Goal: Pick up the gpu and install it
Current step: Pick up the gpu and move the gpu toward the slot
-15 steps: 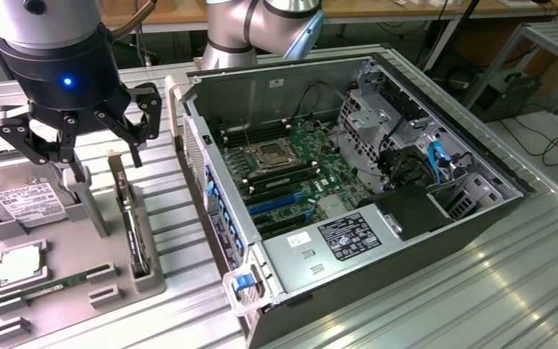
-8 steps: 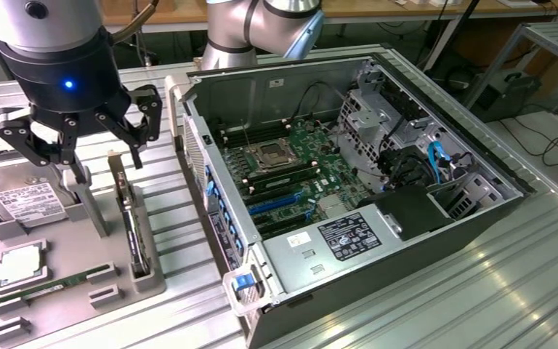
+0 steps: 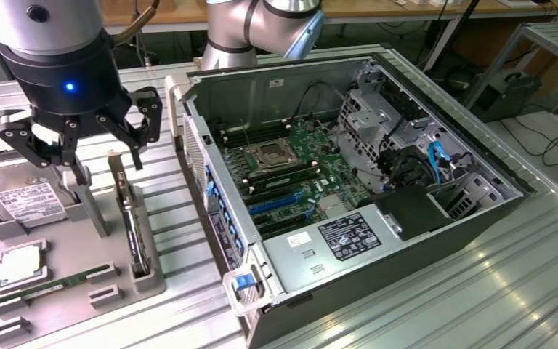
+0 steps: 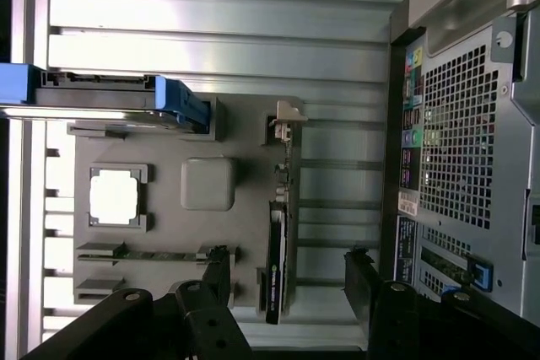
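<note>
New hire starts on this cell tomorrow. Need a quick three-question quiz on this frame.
1. True or false: the gripper is holding the graphics card.
2. One word: is the computer case open or closed on its upward side?
3. Pick one. The graphics card is:
A. plugged in inside the computer case
B. standing on edge in a slot of the grey tray
C. clamped in the gripper

Key
1. False. The gripper is open and hovers above the tray, and the card sits untouched.
2. Open. The board inside is exposed.
3. B
</note>
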Robot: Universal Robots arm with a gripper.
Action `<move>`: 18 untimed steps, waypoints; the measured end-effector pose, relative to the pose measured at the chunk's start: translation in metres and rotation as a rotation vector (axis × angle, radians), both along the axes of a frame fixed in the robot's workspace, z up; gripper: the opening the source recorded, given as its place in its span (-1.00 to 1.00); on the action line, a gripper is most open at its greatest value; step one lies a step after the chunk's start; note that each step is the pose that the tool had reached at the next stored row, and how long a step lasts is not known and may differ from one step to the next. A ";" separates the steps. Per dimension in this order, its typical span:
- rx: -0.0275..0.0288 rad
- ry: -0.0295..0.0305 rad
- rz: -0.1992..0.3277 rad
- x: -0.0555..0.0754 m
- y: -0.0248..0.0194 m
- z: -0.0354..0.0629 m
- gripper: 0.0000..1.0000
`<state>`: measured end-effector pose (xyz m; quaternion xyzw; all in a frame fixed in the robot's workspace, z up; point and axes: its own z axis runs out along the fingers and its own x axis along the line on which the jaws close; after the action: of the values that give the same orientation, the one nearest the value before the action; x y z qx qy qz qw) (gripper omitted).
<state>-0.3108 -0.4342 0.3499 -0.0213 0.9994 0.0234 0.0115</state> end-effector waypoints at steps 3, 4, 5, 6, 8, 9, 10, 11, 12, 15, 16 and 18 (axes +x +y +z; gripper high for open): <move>0.0000 0.0000 0.000 0.000 0.0000 -0.0009 0.33; 0.0000 0.0001 0.000 0.000 0.0000 -0.0011 0.33; 0.0000 0.0000 0.000 0.000 0.0000 -0.0014 0.33; 0.0000 0.0000 0.000 0.000 0.0000 -0.0017 0.33; 0.0000 0.0000 0.000 0.000 0.0000 -0.0021 0.33; -0.0001 0.0001 0.000 0.000 0.0000 -0.0023 0.33; 0.0000 0.0000 0.000 0.000 0.0000 -0.0026 0.33; 0.0000 0.0000 0.000 0.000 0.0000 -0.0028 0.33; 0.0000 0.0000 0.000 0.000 0.0000 -0.0030 0.33; 0.0000 0.0000 0.000 0.000 0.0000 -0.0038 0.33; 0.0000 0.0000 0.000 0.000 0.0000 -0.0042 0.33; 0.0000 0.0000 0.000 0.000 0.0000 -0.0047 0.33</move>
<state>-0.3108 -0.4343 0.3452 -0.0213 0.9994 0.0234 0.0115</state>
